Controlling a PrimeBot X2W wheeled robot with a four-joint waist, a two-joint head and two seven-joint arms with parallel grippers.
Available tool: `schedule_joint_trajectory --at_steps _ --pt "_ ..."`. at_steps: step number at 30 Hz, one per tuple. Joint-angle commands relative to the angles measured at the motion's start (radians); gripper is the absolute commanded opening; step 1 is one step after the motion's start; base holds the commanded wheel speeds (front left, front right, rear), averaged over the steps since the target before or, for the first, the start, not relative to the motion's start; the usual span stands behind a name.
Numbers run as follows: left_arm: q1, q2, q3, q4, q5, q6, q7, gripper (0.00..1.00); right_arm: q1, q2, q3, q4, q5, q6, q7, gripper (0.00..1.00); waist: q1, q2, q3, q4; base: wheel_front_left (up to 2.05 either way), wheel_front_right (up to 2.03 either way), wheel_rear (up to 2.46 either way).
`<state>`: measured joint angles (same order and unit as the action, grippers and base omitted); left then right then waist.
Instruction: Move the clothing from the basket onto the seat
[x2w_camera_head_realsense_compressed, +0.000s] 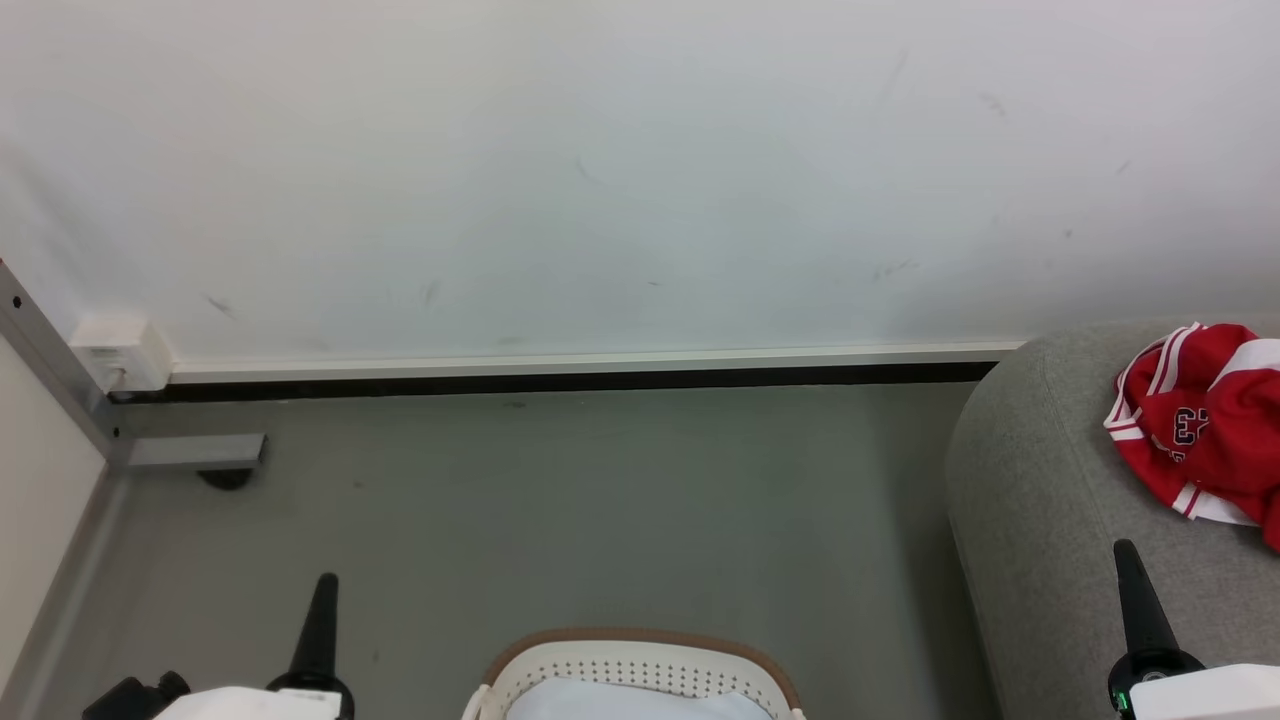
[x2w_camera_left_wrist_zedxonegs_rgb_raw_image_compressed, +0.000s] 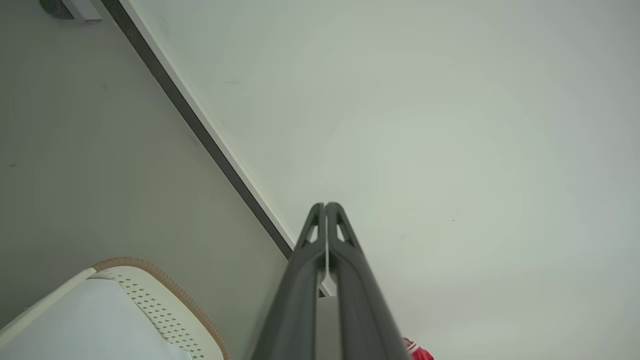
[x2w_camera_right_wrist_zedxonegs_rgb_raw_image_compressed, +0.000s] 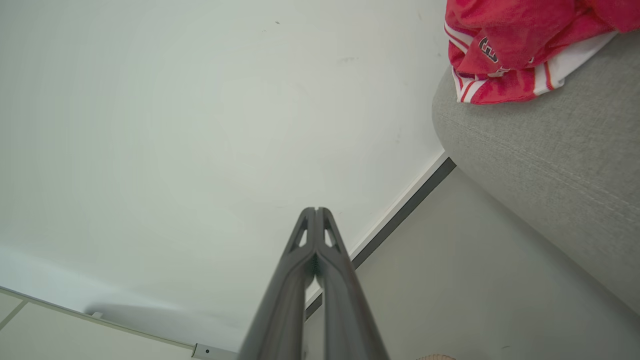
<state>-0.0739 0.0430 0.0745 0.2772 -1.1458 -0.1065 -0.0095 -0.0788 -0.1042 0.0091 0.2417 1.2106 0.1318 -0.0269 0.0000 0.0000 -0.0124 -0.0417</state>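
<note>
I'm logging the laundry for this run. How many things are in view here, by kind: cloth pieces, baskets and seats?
cloth pieces: 2, a red jersey and a pale cloth
basket: 1
seat: 1
total: 4

**Cloth, plastic and matt surfaces**

The right gripper (x2w_camera_right_wrist_zedxonegs_rgb_raw_image_compressed: 316, 210) is matt and dark, plastic by the look. Beside it, the seat (x2w_camera_right_wrist_zedxonegs_rgb_raw_image_compressed: 540, 160) is coarse woven grey fabric. The clothing (x2w_camera_right_wrist_zedxonegs_rgb_raw_image_compressed: 505, 50) lying on the seat is soft, crumpled red cloth. Near the left gripper (x2w_camera_left_wrist_zedxonegs_rgb_raw_image_compressed: 325, 205), the basket (x2w_camera_left_wrist_zedxonegs_rgb_raw_image_compressed: 155, 310) is smooth perforated white plastic with a ribbed brown rim. The floor (x2w_camera_left_wrist_zedxonegs_rgb_raw_image_compressed: 100, 175) beyond is smooth and matt.
</note>
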Motion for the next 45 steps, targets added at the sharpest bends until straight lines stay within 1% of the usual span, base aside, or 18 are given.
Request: schedule_joint_trajectory --at_steps 1,24,45 --pt "-0.02 0.008 0.006 -0.014 -0.026 -0.009 0.007 0.0 -0.018 -0.004 -0.01 -0.005 0.029 -0.001 0.007 0.0 0.0 0.0 0.0 0.001 0.0 0.0 0.0" --pt "-0.031 0.009 0.024 -0.02 -0.234 -0.017 0.063 0.0 -0.029 0.016 -0.054 0.001 0.213 -0.001 0.061 0.0 0.0 0.0 0.006 0.017 0.0 0.0 0.0" --pt "-0.041 0.01 0.037 -0.025 -0.386 -0.024 0.107 0.0 -0.036 0.029 -0.088 0.005 0.35 -0.002 0.105 0.0 0.0 0.0 0.01 0.032 0.0 0.0 0.0"
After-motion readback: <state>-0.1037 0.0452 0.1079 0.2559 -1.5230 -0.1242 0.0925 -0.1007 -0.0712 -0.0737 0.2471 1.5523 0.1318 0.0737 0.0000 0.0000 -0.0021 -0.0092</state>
